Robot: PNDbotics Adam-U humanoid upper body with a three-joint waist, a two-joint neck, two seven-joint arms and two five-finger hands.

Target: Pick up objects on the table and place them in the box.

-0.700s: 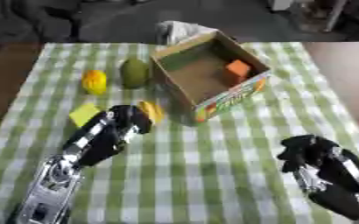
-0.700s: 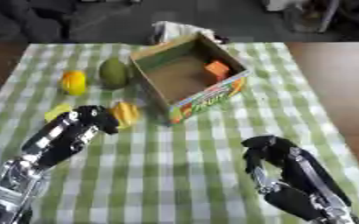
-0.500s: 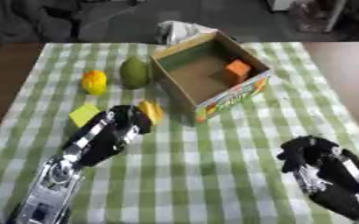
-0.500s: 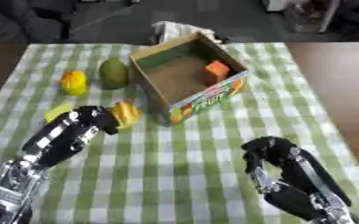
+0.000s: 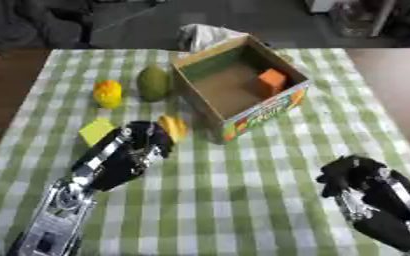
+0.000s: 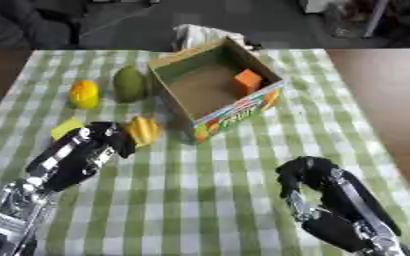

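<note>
Open cardboard box (image 5: 243, 107), upper centre, tilted askew; orange block (image 5: 271, 83) inside against its right wall. Left of it: green mango (image 5: 153, 83), yellow fruit (image 5: 107, 93), flat yellow square (image 5: 96, 131), small orange-yellow piece (image 6: 143, 130).

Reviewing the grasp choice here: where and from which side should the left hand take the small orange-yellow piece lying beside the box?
Grip the orange-yellow piece across its narrow sides, coming from above and its left, where the left hand already is. The box stands close on its right, probably leaving little room for fingers.
</note>
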